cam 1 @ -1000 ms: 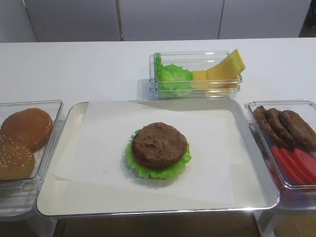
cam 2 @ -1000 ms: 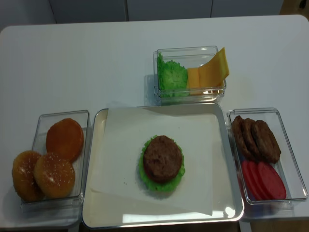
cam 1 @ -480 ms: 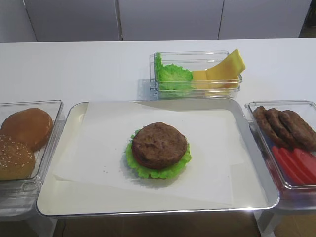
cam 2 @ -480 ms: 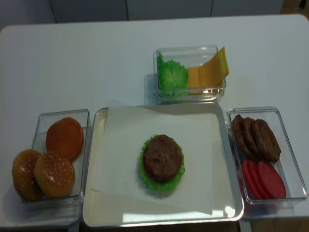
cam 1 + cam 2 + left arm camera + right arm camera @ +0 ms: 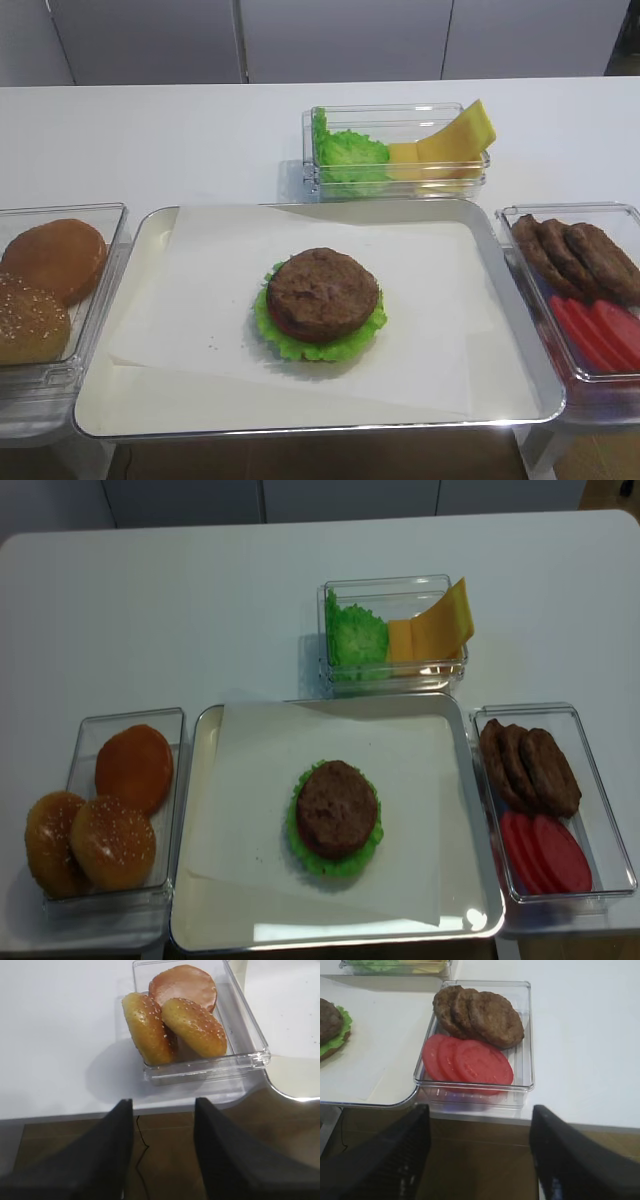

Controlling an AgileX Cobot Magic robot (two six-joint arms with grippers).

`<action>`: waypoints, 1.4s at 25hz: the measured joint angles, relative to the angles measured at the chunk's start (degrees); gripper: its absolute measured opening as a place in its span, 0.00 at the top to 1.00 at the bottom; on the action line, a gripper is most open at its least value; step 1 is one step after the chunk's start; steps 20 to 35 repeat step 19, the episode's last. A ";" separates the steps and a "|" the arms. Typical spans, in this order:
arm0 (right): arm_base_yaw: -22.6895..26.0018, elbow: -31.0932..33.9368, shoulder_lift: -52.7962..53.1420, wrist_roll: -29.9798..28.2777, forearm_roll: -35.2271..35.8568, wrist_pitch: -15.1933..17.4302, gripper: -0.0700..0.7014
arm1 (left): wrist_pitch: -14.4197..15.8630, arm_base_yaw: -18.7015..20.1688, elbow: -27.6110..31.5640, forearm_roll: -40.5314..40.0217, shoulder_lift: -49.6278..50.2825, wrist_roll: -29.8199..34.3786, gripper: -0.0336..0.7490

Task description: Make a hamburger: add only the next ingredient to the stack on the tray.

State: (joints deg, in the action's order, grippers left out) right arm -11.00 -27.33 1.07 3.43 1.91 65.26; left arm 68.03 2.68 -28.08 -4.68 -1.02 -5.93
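Observation:
The stack sits mid-tray, its frilly green lettuce rim showing under a dark-brown meat patty that lies on top. From above, the stack rests on the white paper of the metal tray. Three more patties overlap in a clear box at the right. My right gripper hangs open and empty above the table's front edge, in front of that box. My left gripper is open and empty, low before the bun box. Neither gripper appears in the high views.
Red tomato slices share the patties' box. Three buns fill the left box. A box of lettuce and cheese slices stands behind the tray. Brown floor shows beneath the table edge.

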 joint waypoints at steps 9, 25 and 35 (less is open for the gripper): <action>6.44 0.00 0.00 0.00 0.00 0.00 0.28 | 0.00 0.00 0.00 0.00 0.00 0.00 0.57; 6.53 0.00 0.00 0.00 0.00 0.00 0.28 | 0.00 0.00 0.00 0.00 0.00 0.00 0.57; 6.53 0.00 0.00 0.00 0.00 0.00 0.28 | 0.00 0.00 0.00 0.00 0.00 0.00 0.57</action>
